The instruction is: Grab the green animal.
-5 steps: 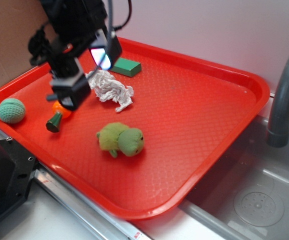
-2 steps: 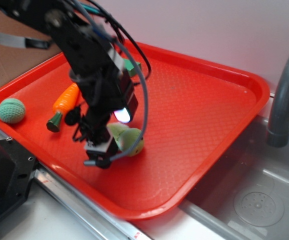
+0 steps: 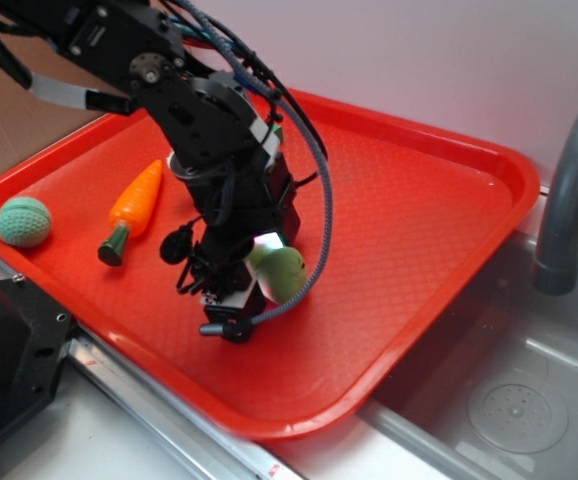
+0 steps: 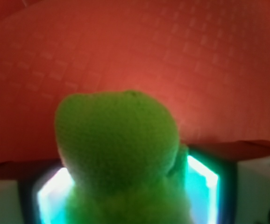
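The green animal lies on the red tray near its front middle, with the darker green head poking out to the right of my gripper. The gripper has come down over its yellow-green body, which the arm hides in the exterior view. Up close in the wrist view, the green animal fills the gap between the two lit fingers and touches both. My gripper is shut on it.
An orange carrot and a teal knitted ball lie on the tray's left part. Right of the tray are a grey sink and a faucet. A dark box stands at the front left.
The arm came almost straight down onto the green animal. Since 0.4 s ago, gripper and toy have shifted slightly right together. The carrot now shows fully; the arm hides the white cloth.
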Motion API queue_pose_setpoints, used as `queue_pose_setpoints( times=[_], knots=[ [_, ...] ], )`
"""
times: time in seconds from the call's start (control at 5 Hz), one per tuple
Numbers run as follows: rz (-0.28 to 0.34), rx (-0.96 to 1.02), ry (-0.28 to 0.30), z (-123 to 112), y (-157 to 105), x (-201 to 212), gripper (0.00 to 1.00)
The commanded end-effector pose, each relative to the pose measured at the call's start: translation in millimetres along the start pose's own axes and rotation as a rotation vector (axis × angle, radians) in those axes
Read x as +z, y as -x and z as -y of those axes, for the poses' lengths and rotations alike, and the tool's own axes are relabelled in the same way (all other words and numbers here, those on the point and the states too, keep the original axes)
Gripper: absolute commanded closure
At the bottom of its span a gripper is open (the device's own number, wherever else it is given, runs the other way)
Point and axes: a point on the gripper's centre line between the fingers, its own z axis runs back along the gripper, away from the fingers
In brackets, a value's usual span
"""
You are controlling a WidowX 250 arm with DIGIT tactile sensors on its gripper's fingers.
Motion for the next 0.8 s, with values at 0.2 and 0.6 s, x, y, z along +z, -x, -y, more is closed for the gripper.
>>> queue_pose_setpoints(
  times=[0.2,0.6],
  knots=[
    [-0.207,0.365,-0.021,-22,-4,53,1.00],
    [-0.228,0.880,0.132,-70,10,143,1.00]
  ],
)
